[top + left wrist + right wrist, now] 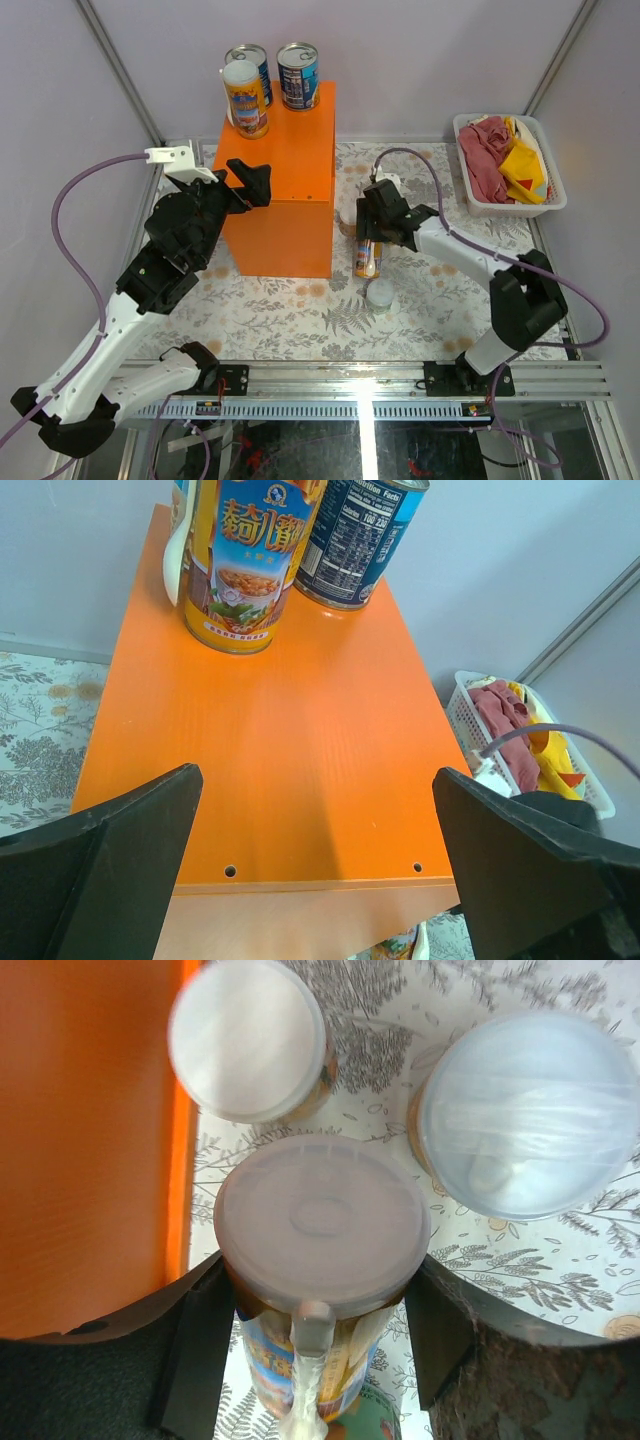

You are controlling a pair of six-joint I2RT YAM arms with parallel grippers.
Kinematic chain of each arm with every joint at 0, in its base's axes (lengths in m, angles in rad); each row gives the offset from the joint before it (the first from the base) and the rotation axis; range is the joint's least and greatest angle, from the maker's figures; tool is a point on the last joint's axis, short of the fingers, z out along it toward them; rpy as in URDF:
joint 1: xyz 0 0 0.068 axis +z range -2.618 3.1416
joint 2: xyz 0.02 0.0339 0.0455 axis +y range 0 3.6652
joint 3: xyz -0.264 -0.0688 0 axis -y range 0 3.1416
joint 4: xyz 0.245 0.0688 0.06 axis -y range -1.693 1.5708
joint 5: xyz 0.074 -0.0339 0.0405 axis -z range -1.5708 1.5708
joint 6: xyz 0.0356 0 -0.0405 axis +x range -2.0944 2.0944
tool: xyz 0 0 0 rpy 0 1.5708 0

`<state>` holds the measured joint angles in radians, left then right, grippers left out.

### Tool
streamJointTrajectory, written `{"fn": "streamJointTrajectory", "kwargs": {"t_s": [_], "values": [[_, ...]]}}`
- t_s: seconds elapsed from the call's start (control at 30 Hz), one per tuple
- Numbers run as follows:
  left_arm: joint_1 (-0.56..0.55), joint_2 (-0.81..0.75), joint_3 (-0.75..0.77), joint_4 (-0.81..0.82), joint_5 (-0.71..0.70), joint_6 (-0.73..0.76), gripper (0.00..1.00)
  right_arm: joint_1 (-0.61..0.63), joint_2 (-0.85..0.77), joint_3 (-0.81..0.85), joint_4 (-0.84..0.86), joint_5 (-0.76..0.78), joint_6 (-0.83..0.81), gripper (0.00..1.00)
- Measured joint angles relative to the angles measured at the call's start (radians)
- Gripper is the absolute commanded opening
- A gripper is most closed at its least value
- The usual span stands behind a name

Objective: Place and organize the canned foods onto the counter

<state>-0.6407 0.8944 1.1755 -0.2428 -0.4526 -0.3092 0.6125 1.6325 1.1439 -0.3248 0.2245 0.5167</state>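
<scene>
Over floral table [540, 1260], right gripper [312, 1360] straddles tall can [322, 1222], clamp uncertain: squeeze under its lid, lift straight, clearing pale-lidded can [520, 1110] ahead.

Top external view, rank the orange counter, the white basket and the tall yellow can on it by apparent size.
Largest: orange counter.
Middle: white basket.
Smallest: tall yellow can, clearly smaller than both.

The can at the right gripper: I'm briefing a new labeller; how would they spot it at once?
Find the big orange counter; cans stand on the patterned table just right of it. The tall yellow-orange can sits between the fingers of the right gripper and is taller than the short pale-lidded can nearer the arm bases.
</scene>
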Motion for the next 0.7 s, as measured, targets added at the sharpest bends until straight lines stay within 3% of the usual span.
{"fn": "streamJointTrajectory", "kwargs": {"t_s": [0.43,0.7], "values": [[0.000,-0.002,0.000,0.000,0.000,0.000,1.00,0.001,-0.196,0.008,-0.002,0.024,-0.101,0.00],[0.000,-0.001,0.000,0.003,0.000,0.000,1.00,0.007,-0.206,0.322,-0.119,0.058,-0.222,0.00]]}}
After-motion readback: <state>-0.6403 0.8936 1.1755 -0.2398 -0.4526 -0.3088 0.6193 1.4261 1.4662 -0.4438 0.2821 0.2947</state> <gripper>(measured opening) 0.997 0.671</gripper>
